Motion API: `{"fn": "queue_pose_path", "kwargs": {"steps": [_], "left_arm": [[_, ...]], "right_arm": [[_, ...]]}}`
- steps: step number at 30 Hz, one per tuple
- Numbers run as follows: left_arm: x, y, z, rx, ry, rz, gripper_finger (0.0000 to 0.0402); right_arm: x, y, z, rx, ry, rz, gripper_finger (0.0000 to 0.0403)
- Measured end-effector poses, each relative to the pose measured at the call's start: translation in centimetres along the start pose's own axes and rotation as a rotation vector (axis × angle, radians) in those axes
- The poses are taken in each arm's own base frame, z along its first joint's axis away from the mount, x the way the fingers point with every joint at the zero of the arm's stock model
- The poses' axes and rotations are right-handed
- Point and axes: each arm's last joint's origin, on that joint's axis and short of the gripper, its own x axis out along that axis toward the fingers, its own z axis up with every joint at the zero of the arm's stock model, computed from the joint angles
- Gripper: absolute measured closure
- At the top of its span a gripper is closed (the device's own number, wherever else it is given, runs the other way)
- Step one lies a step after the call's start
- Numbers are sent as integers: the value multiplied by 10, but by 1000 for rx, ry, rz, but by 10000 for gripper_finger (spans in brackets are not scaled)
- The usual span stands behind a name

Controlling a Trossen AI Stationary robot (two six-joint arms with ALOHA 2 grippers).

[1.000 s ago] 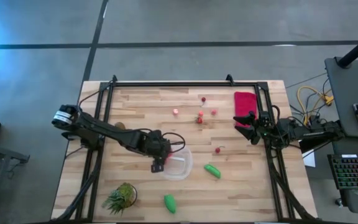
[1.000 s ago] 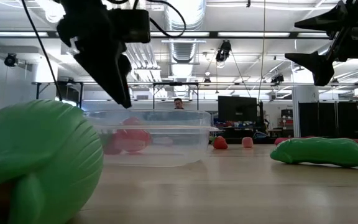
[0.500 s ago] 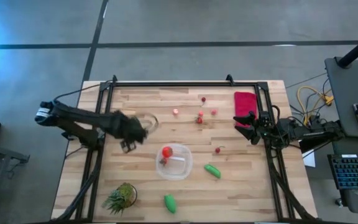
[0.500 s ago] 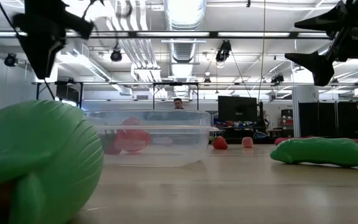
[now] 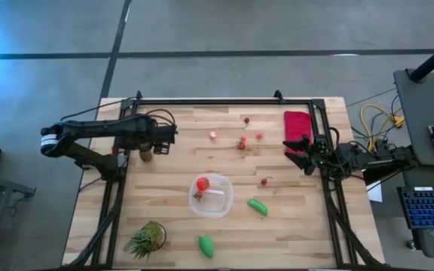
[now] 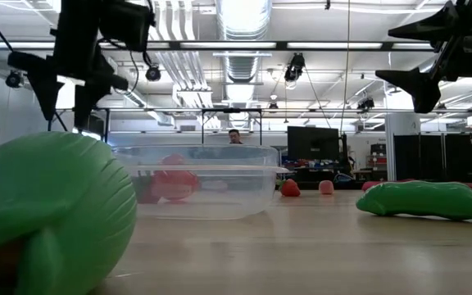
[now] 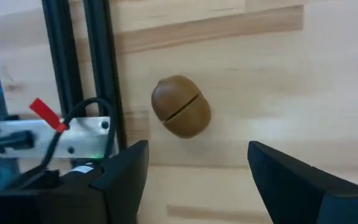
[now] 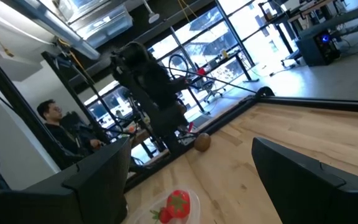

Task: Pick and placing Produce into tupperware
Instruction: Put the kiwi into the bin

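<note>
The clear tupperware [image 5: 215, 202] [image 6: 199, 184] stands mid-table with the red tomato [image 5: 202, 184] [image 6: 170, 182] lying in it. A brown piece [image 5: 146, 156] [image 7: 180, 115] rests on the wood near the left rail. My left gripper [image 5: 157, 146] [image 7: 194, 180] hovers beside and above it, pointing down, open, with nothing between its fingers. Two green pieces [image 5: 258, 206] [image 5: 206, 245] lie nearer the front. Small red berries [image 5: 242, 141] are scattered at the far middle. My right gripper [image 5: 296, 144] [image 8: 191, 186] waits open at the right rail.
A spiky potted plant [image 5: 148, 238] stands at the near left. A red cloth [image 5: 297, 124] lies at the far right. Black frame rails [image 5: 130, 120] run along the table's sides, close to the brown piece. A person [image 8: 51, 115] sits in the room beyond.
My left gripper has left the spot over the tupperware and swung toward the table's left and far edges. It has risen a little and rolled about its own axis, and it now stands by the brown piece. The tomato stays in the tupperware.
</note>
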Motion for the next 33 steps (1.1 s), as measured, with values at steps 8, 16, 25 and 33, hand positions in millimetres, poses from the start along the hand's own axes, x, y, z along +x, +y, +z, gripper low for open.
{"fn": "queue_pose_path", "kwargs": {"steps": [8, 16, 25, 33], "left_arm": [[37, 7, -7, -198, 76, 36, 143], [57, 8, -11, -332, 70, -43, 143], [73, 20, -18, -406, 81, -16, 143], [82, 25, -15, -485, 38, -87, 143]], "right_arm": [[0, 0, 0, 0, 0, 0, 76], [0, 0, 0, 0, -1, 0, 76], [0, 0, 0, 1, -1, 0, 76], [0, 0, 0, 1, -1, 1, 76]]}}
